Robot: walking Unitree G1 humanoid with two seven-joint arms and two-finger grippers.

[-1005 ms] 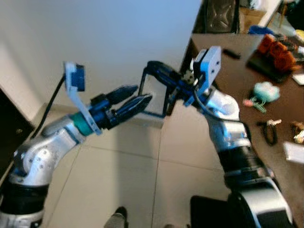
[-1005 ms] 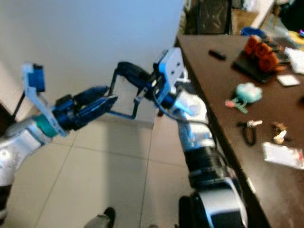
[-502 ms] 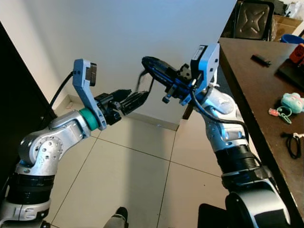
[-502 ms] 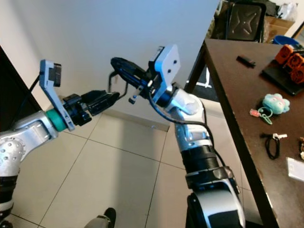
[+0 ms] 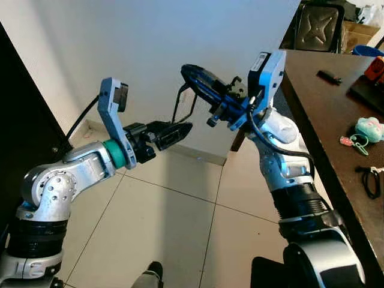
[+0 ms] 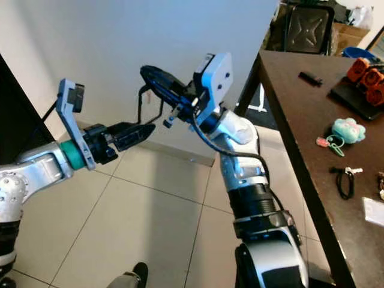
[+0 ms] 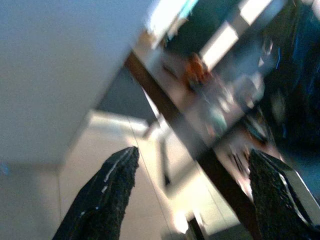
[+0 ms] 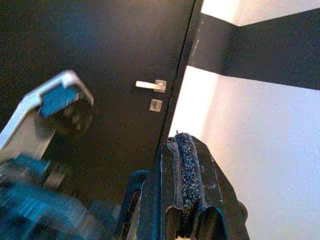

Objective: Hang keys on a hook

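Holding both arms raised before the pale wall, the robot has its right gripper point(image 6: 157, 78) clenched, a thin dark loop point(image 5: 185, 102) dangling below – likely the keys' strap, though I cannot tell. Left gripper point(image 5: 170, 132) sits just left of it, jaws released in the left wrist view. More key bunches point(image 6: 344, 179) lie on the tabletop point(image 6: 300, 108) far right. Keys are light, rigid, jangly – best gripped by ring or strap

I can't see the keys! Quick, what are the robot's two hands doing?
Left gripper: fingers open, holding nothing.
Right gripper: fingers shut, with a thin black loop hanging under it; whether keys are on it cannot be told.
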